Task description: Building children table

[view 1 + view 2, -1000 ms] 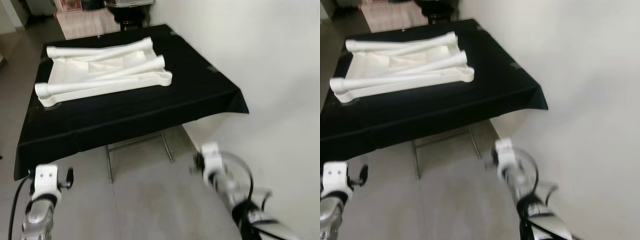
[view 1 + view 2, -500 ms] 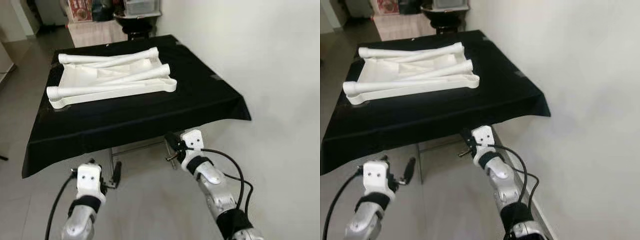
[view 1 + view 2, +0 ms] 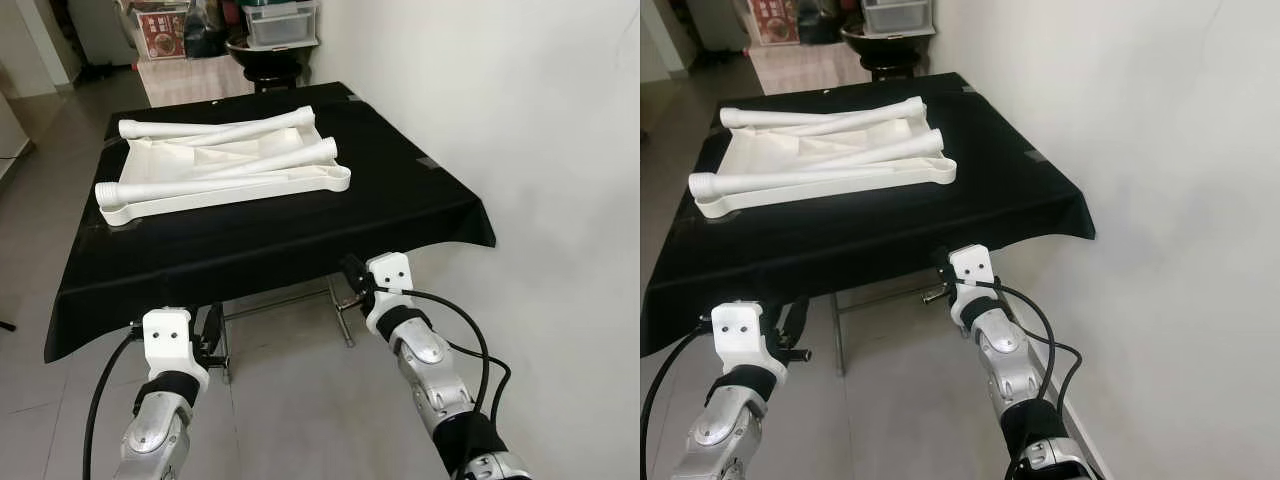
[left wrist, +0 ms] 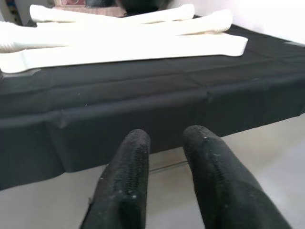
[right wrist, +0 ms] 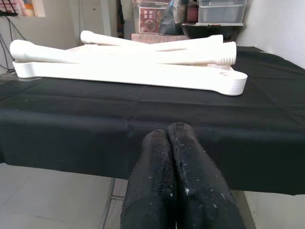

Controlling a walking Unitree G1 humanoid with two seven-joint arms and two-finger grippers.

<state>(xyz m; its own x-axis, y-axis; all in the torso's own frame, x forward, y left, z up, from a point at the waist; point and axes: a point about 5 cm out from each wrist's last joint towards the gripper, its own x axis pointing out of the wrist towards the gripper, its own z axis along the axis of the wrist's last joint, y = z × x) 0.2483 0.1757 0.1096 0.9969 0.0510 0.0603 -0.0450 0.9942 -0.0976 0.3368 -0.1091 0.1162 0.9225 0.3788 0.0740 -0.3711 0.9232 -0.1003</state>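
A white children's table top lies upside down on a black-clothed table. Several white legs lie loose across it, one along its near edge. Both of my grippers are level in front of the table, at about table-top height, short of the white parts. The left gripper points at the cloth; in the left wrist view its fingers stand slightly apart with nothing between them. The right gripper is in front of the cloth, above its hem. Its fingers are pressed together and empty in the right wrist view.
The table stands on a metal folding frame over a tiled floor. A white wall runs close along the right side. Storage boxes and a dark round stool stand behind the table.
Both arms have risen from low and blurred to about table-top height, in front of the table. The camera has shifted and steadied. The white parts have not moved.
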